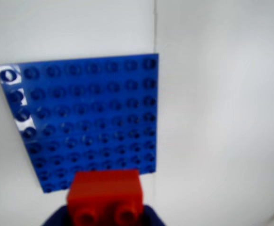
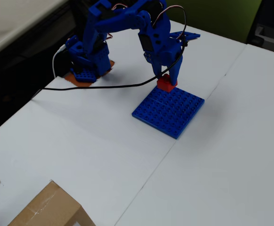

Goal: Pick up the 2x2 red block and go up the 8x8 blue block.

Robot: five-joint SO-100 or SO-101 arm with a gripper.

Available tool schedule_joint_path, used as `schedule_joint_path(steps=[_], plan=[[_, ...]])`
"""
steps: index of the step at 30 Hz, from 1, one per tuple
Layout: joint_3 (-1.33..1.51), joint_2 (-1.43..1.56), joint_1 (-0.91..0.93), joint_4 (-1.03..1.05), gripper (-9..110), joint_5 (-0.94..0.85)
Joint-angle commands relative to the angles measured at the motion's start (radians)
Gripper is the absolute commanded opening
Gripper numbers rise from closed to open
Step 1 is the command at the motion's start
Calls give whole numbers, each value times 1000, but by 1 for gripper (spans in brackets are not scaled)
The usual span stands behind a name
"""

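- Room: in the overhead view a dark floor or gap runs along the left beyond the table edge, a pale counter (image 2: 14, 16) shows at top left, and an olive-green panel (image 2: 217, 16) stands behind the table at top right.
- Table (image 2: 80, 150): a broad surface covered with white paper sheets; thin seams between sheets run diagonally across it. In the wrist view one seam passes straight down just past the plate's right edge.
- Blue arm (image 2: 127, 23): 3D-printed, with its base (image 2: 87, 63) at the table's upper left standing on an orange patch; it reaches right and down toward the plate. A black cable (image 2: 99, 87) trails from the gripper area across the paper and off the left edge.
- Cardboard box (image 2: 45, 209): brown, at the bottom-left edge of the overhead view, well apart from everything else.
- 8x8 blue block (image 2: 170, 110): a flat studded plate lying on the paper near the table's middle, turned diamond-wise in the overhead view.
- Gripper (image 2: 167, 77): pointed downward over the plate's upper corner, its jaws clamped on the brick.
- 2x2 red block (image 2: 165, 84): held between the jaws at the plate's upper corner, well above the studs, not touching them. In the wrist view it (image 1: 104, 195) sits at the bottom centre, overlapping the plate's near edge.
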Motion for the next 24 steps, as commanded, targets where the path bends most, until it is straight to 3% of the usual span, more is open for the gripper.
schedule_joint_path(steps=[1,24], plan=[[-48,40,-5,3,3,-247],[-48,48,5,20,2,-261]])
